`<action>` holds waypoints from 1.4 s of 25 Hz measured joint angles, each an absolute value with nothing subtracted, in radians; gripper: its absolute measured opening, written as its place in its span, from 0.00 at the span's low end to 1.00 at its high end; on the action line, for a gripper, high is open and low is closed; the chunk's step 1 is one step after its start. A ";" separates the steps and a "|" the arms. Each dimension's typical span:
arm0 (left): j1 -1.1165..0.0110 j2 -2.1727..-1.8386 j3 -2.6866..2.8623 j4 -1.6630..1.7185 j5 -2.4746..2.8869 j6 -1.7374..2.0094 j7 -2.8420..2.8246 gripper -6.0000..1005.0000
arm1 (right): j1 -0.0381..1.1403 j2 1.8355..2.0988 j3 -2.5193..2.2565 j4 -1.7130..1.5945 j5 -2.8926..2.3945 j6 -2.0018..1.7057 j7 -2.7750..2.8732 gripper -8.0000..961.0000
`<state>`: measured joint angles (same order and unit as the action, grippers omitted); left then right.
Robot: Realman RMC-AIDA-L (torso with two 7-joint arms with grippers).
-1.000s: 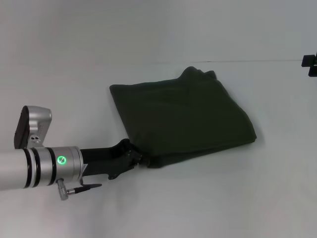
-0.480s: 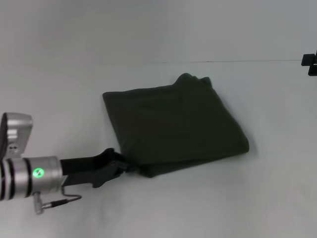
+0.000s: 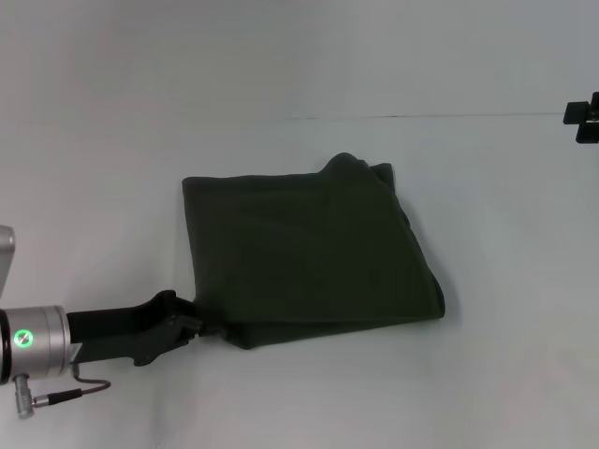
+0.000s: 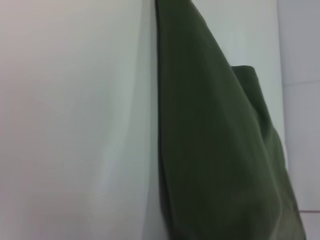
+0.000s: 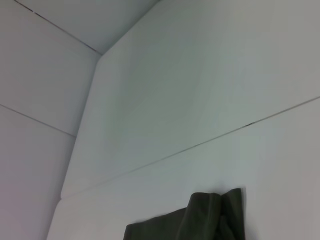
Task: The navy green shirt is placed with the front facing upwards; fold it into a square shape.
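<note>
Nearest you, your left gripper (image 3: 192,323) was clamped on the near-left corner of the navy green shirt (image 3: 304,248), which lay folded roughly square on the white table (image 3: 487,374); beyond it, the right gripper (image 3: 582,110) sat parked far right.

The folded shirt (image 3: 304,248) lies mid-table (image 3: 487,374), the left gripper (image 3: 192,323) at its near-left corner.

Soft, even overhead light, no glare. The navy green shirt (image 3: 304,248) casts a faint shadow on the white table (image 3: 487,374). The left wrist view is blurred.
</note>
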<state>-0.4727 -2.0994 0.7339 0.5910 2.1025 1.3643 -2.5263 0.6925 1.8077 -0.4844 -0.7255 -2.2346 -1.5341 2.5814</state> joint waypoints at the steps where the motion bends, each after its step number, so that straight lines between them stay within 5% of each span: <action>1: -0.474 -2.098 0.733 0.593 2.112 1.368 -2.527 0.03 | 0.692 1.808 -0.486 -0.726 -2.235 -1.534 2.581 0.46; 7: -0.456 -2.086 0.710 0.679 2.172 1.441 -2.459 0.03 | 0.685 1.811 -0.481 -0.726 -2.211 -1.536 2.524 0.48; 10: -0.442 -2.065 0.621 0.723 2.177 1.568 -2.381 0.13 | 0.675 1.814 -0.487 -0.725 -2.156 -1.559 2.469 0.50; 16: -0.442 -2.035 0.457 0.743 2.185 1.694 -2.274 0.30 | 0.672 1.817 -0.511 -0.708 -2.158 -1.559 2.420 0.74; 20: -0.472 -2.029 0.461 0.750 2.190 1.745 -2.144 0.45 | 0.667 1.822 -0.566 -0.704 -2.176 -1.549 2.351 0.77; 30: -0.552 -2.006 0.522 0.759 2.192 1.771 -1.894 0.82 | 0.646 1.874 -0.587 -0.714 -2.201 -1.531 2.058 0.81; 35: -0.618 -1.983 0.592 0.774 2.221 1.774 -1.861 0.93 | 0.645 1.963 -0.589 -0.733 -2.180 -1.584 1.810 0.74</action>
